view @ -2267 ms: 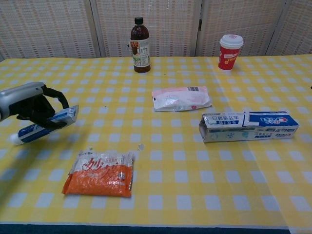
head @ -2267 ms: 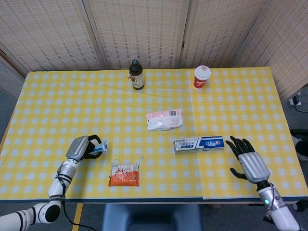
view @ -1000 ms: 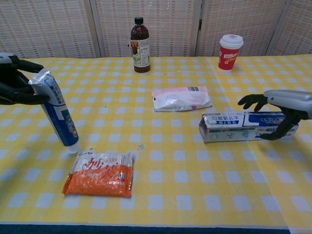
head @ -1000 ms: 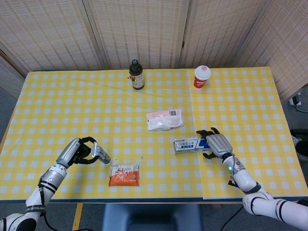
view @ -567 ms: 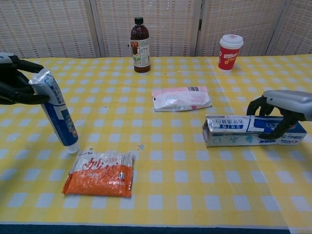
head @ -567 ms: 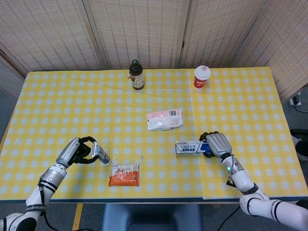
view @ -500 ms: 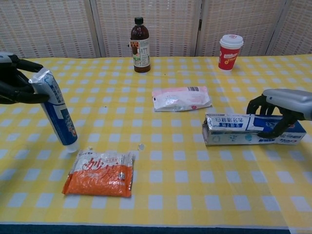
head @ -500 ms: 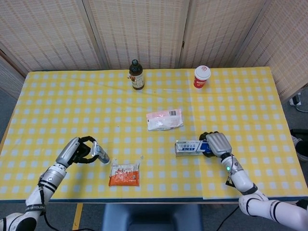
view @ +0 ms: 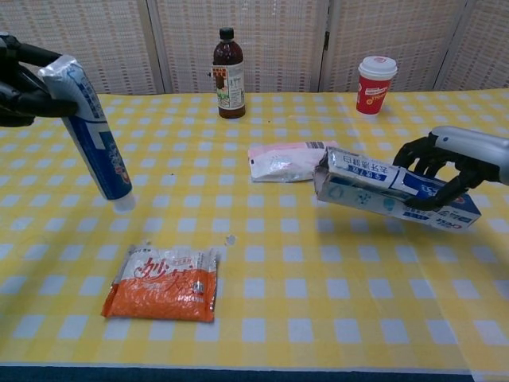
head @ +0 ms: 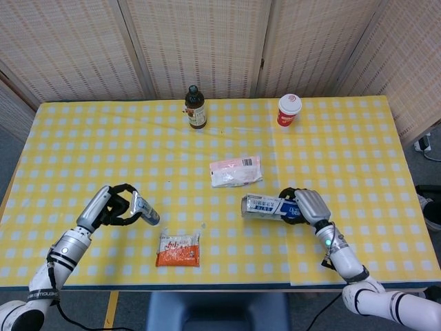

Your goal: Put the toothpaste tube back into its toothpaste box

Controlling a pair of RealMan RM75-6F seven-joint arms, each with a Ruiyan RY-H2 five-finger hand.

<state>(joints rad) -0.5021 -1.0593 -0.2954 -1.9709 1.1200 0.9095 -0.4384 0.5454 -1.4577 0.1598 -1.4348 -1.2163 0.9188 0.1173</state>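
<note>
toothpaste tube (view: pixel 91 139) glossy plastic | toothpaste box (view: pixel 394 191) printed cardboard | tablecloth (view: pixel 318 270) smooth

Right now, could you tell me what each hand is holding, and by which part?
The left hand grips the toothpaste tube at its crimped top end; the right hand holds the toothpaste box around its right half.

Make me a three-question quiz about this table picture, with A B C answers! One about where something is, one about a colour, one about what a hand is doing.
1. Where is the brown bottle?
A. far edge of the table
B. beside the orange packet
C. in a hand

2. What colour is the paper cup?
A. green
B. red and white
C. black

3. What is the right hand doing?
A. resting flat, holding nothing
B. holding the toothpaste box off the table
C. gripping the cup

Answers: 1 A, it stands by the back screen. 2 B, red body, white lid. 3 B, fingers wrap the raised, tilted box.
</note>
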